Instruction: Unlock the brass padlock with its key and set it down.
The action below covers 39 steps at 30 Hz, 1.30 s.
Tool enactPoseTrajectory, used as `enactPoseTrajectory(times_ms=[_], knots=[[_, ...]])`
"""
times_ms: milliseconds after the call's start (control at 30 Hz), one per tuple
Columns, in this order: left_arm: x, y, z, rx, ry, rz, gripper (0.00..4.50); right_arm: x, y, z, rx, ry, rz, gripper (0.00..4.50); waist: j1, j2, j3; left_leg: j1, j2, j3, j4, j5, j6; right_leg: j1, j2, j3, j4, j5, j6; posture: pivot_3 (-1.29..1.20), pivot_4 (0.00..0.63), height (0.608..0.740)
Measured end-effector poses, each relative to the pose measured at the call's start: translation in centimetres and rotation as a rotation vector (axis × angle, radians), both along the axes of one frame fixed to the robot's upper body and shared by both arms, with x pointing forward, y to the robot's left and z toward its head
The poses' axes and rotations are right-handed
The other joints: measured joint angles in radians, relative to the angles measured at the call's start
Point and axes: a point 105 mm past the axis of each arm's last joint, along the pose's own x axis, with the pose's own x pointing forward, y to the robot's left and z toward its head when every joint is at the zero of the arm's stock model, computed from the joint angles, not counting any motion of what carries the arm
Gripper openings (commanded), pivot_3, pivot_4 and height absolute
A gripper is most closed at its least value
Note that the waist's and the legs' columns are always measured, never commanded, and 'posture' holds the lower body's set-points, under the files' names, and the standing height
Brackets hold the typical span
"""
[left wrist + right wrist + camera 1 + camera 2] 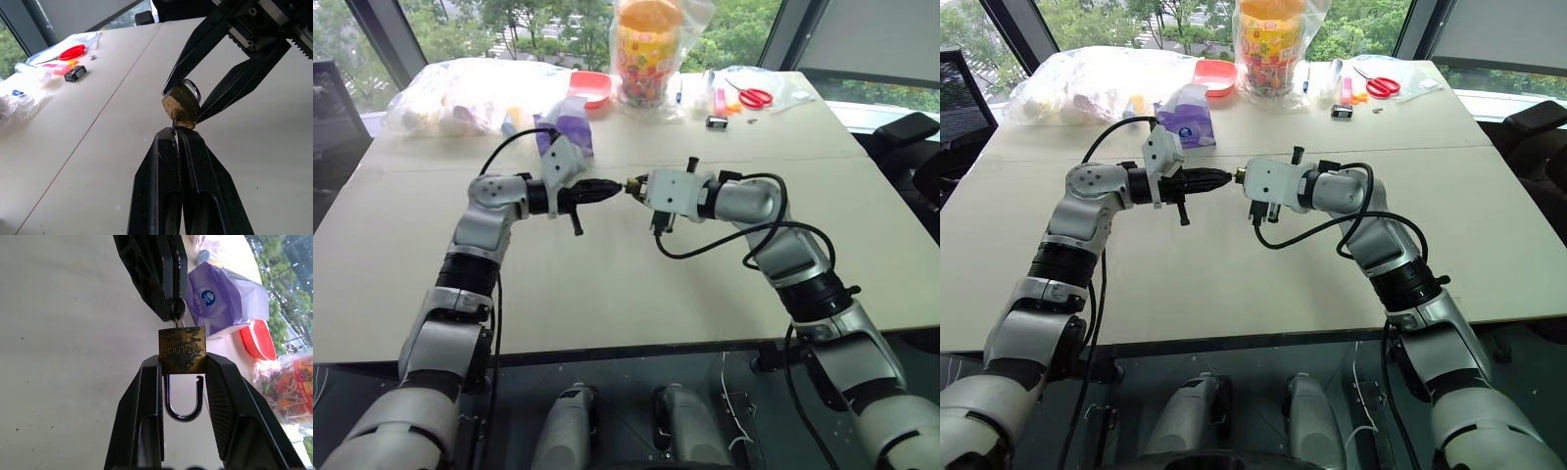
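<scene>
The brass padlock (pixel 182 350) is held up over the worktop (pixel 607 284) in the clenched jaws of the right gripper (pixel 634 186), the key (pixel 177 313) is pinched in its keyhole by the left gripper (pixel 619 186), the shackle (pixel 183 399) looks popped open on one side, and only the setting down is left.

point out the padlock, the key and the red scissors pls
brass padlock (pixel 182 350), right wrist view, on the front of its brass body.
key (pixel 177 312), right wrist view, on its head, pinched in the left gripper.
red scissors (pixel 71 52), left wrist view, on a red handle.
</scene>
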Motion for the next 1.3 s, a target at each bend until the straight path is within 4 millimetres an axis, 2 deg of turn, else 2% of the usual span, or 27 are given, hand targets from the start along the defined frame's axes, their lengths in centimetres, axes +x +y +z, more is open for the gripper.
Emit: enactPoseTrajectory(times_ms=[67, 133, 167, 267, 500, 667, 767, 867, 1167, 1300], knots=[[0.0, 0.1, -0.1, -0.056, 0.104, 0.003, 0.02, 0.0, 0.1, 0.0, 0.0, 0.002, 0.002, 0.64, -0.001, 0.0, 0.0, 0.0, 0.0, 0.0, 0.0, 0.0, 0.0, 0.0, 0.0, 0.0, 0.0, 0.0, 0.0, 0.0, 0.15, 0.74], [-0.1, 0.4, -0.2, -0.157, 0.297, -0.008, 0.67, -0.1, 0.2, 0.0, 0.002, -0.003, 0.008, 0.64, -0.002, 0.0, 0.0, 0.0, 0.0, 0.0, 0.0, 0.0, 0.0, 0.0, 0.001, 0.0, 0.0, 0.0, 0.0, 0.0, 0.15, 0.74], [-0.2, 0.5, -0.1, -0.176, 0.34, -0.014, 0.89, -0.2, 0.4, 0.2, 0.002, -0.01, 0.016, 0.64, -0.003, 0.0, 0.0, 0.0, 0.0, -0.001, 0.0, 0.0, 0.0, 0.0, 0.001, 0.0, 0.0, 0.0, 0.0, 0.0, 0.15, 0.74], [-0.5, 1.0, 0.3, -0.209, 0.433, -0.019, 2.11, -0.8, 1.0, 0.7, 0.004, -0.042, 0.046, 0.64, -0.003, 0.0, 0.0, 0.0, 0.0, -0.001, 0.0, 0.0, 0.0, 0.0, 0.001, 0.0, 0.0, 0.0, 0.0, 0.0, 0.15, 0.74], [-1.1, 0.9, 1.6, -0.285, 0.499, -0.063, 2.11, -0.8, 1.2, 0.8, 0.011, -0.048, 0.054, 0.64, 0.0, 0.0, 0.0, 0.0, 0.0, -0.001, 0.001, 0.0, 0.0, 0.0, 0.001, 0.0, 0.0, 0.0, 0.0, 0.0, 0.15, 0.74], [-1.2, 0.3, 1.5, -0.29, 0.504, -0.077, 2.11, -0.9, 1.3, 0.9, 0.011, -0.054, 0.058, 0.64, -0.001, 0.0, 0.0, 0.0, 0.0, -0.001, 0.001, 0.0, 0.0, 0.0, 0.001, 0.0, 0.0, 0.0, 0.0, 0.0, 0.15, 0.74], [-1.2, 0.2, 1.4, -0.284, 0.5, -0.079, 1.27, -0.9, 1.3, 0.9, 0.011, -0.055, 0.058, 0.64, -0.002, 0.0, 0.0, 0.0, 0.0, -0.001, 0.001, 0.0, 0.0, 0.0, 0.001, 0.0, 0.0, 0.0, 0.0, 0.0, 0.15, 0.74], [-0.9, 0.4, 1.3, -0.284, 0.495, -0.061, 0.03, -1.0, 1.4, 0.9, 0.005, -0.056, 0.065, 0.64, -0.002, 0.0, 0.0, 0.0, 0.0, -0.001, 0.001, 0.0, 0.0, 0.0, 0.001, 0.0, 0.0, 0.0, 0.0, 0.0, 0.15, 0.74], [-0.7, 0.3, 1.3, -0.285, 0.492, -0.06, 0.03, -1.0, 1.3, 0.9, 0.005, -0.05, 0.055, 0.64, -0.001, 0.0, 0.0, 0.0, 0.0, -0.001, 0.001, 0.0, 0.0, 0.0, 0.001, 0.0, 0.0, 0.0, 0.0, 0.0, 0.15, 0.74], [-0.6, 0.0, 1.2, -0.287, 0.492, -0.057, 0.0, -1.1, 1.5, 1.0, 0.018, -0.047, 0.058, 2.62, 0.0, 0.0, 0.0, 0.0, 0.0, -0.001, 0.001, 0.0, 0.0, 0.0, 0.001, 0.0, 0.0, 0.0, 0.0, 0.0, 0.15, 0.74]])
